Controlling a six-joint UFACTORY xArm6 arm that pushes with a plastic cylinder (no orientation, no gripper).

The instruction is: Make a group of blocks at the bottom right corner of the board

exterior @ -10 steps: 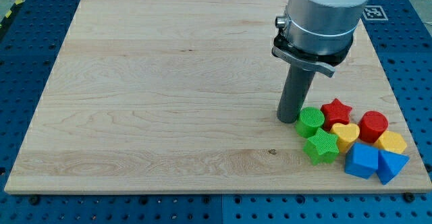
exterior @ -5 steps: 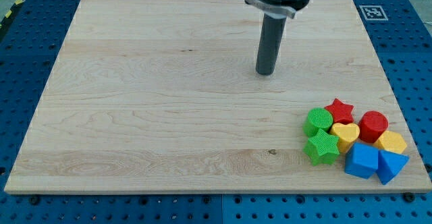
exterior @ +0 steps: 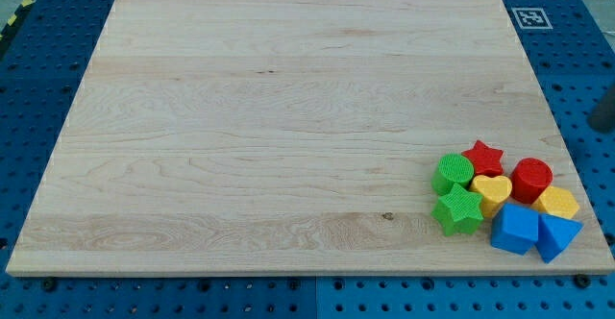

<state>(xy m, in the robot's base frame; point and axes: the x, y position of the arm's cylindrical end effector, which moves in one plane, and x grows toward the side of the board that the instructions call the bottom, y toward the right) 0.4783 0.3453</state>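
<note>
Eight blocks sat bunched at the bottom right corner of the board (exterior: 288, 117). The green cylinder (exterior: 453, 173) and green star (exterior: 458, 209) formed the cluster's left edge, with the red star (exterior: 483, 157) at its top. The yellow heart (exterior: 493, 192) lay in the middle, the red cylinder (exterior: 531, 179) and a yellow block (exterior: 558, 203) to its right. The blue cube (exterior: 516, 229) and blue wedge (exterior: 557, 235) closed the bottom. My tip could not be made out; a dark blur at the view's right edge was possibly the rod. There were no jaws to judge. The counter (exterior: 38, 146) was blue and perforated.

Pale, matt wooden board (exterior: 240, 117) with visible grain; blue perforated table (exterior: 29, 88).
</note>
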